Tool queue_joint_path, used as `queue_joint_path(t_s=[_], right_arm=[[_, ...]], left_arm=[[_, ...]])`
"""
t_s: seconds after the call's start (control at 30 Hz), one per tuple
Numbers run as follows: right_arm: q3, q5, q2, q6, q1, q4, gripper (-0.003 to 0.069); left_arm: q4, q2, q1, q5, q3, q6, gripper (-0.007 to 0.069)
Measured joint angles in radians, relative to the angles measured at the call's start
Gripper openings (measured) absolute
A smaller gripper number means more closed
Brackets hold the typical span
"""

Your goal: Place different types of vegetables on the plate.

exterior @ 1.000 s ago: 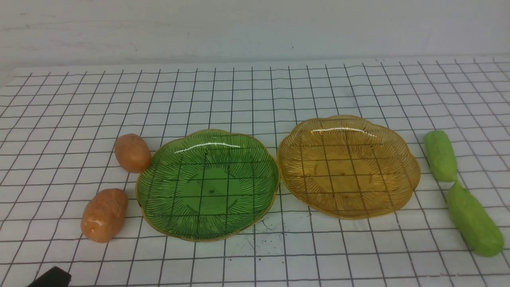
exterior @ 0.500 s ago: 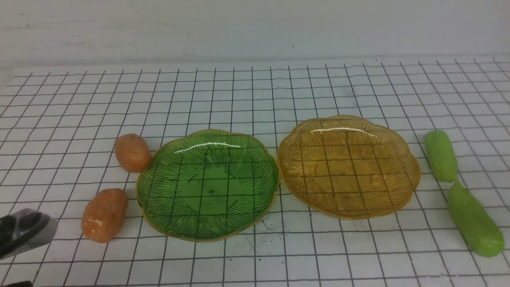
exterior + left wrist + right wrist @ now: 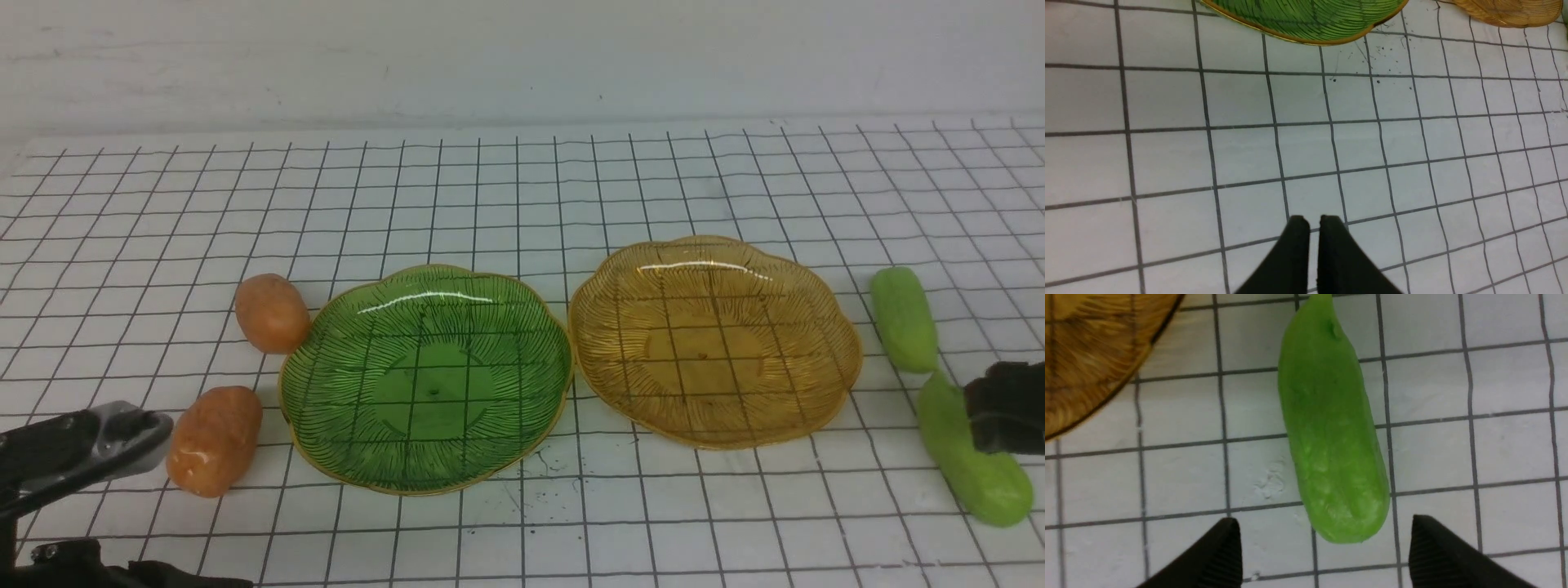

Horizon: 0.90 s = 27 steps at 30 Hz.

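left hand [image 3: 1314, 219]: fingers together | right hand [image 3: 1325, 520]: fingers spread wide

White worktop [image 3: 498, 175] covered with a black square grid, plain pale grey wall [image 3: 522, 57] behind it, soft even light, few small dark specks [image 3: 535, 490] on the surface

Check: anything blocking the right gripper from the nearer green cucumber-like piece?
Nothing visible. Fingers of the right gripper stand open either side of the light green, elongated cucumber-like piece, at its end; the other green piece lies just beyond its far tip.

Even brightness, glare on green plate [image 3: 367, 343]
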Motion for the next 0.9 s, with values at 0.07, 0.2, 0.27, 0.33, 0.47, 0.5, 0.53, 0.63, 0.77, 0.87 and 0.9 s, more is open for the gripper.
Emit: queue_joint_path(t_s=[0.07, 0.2, 0.27, 0.33, 0.47, 0.5, 0.53, 0.63, 0.77, 0.87, 0.9], right_arm=[[0.0, -0.035, 0.046, 0.0, 0.0, -0.034, 0.0536], [-0.001, -0.126, 0.165, 0.016, 0.0, -0.104, 0.0552], [-0.002, -0.136, 0.208, 0.021, 0.0, -0.11, 0.0553], [-0.002, -0.143, 0.258, 0.023, 0.0, -0.111, 0.0553], [-0.008, -0.139, 0.301, 0.024, 0.0, -0.111, 0.0495], [-0.01, -0.138, 0.301, 0.024, 0.0, -0.111, 0.0479], [-0.028, -0.108, 0.301, 0.024, 0.0, -0.111, 0.0398], [-0.088, 0.012, 0.295, 0.026, 0.0, -0.111, 0.0394], [-0.199, 0.172, 0.243, 0.028, 0.0, -0.092, 0.0393], [-0.279, 0.19, 0.191, 0.01, 0.0, 0.008, 0.0393], [-0.309, 0.179, 0.179, -0.023, 0.002, 0.086, 0.0393]], left_arm=[[0.0, 0.0, 0.0, 0.0, 0.0, 0.003, 0.0022], [0.0, 0.0, 0.0, 0.0, 0.0, 0.006, 0.0027], [0.001, 0.0, 0.0, 0.0, 0.0, 0.006, 0.0027], [0.001, 0.0, 0.0, 0.0, 0.0, 0.006, 0.0027], [0.001, 0.0, 0.0, 0.0, 0.0, 0.007, 0.0031], [0.001, 0.0, 0.0, 0.0, 0.0, 0.007, 0.0033], [0.001, 0.0, 0.0, 0.0, 0.0, 0.007, 0.0034], [0.002, 0.0, 0.0, 0.0, 0.0, 0.007, 0.0034], [0.002, 0.0, 0.0, 0.0, 0.0, 0.007, 0.0034], [0.003, 0.0, 0.0, 0.0, 0.0, 0.007, 0.0034], [0.003, 0.0, 0.0, 0.0, 0.0, 0.007, 0.0034]])
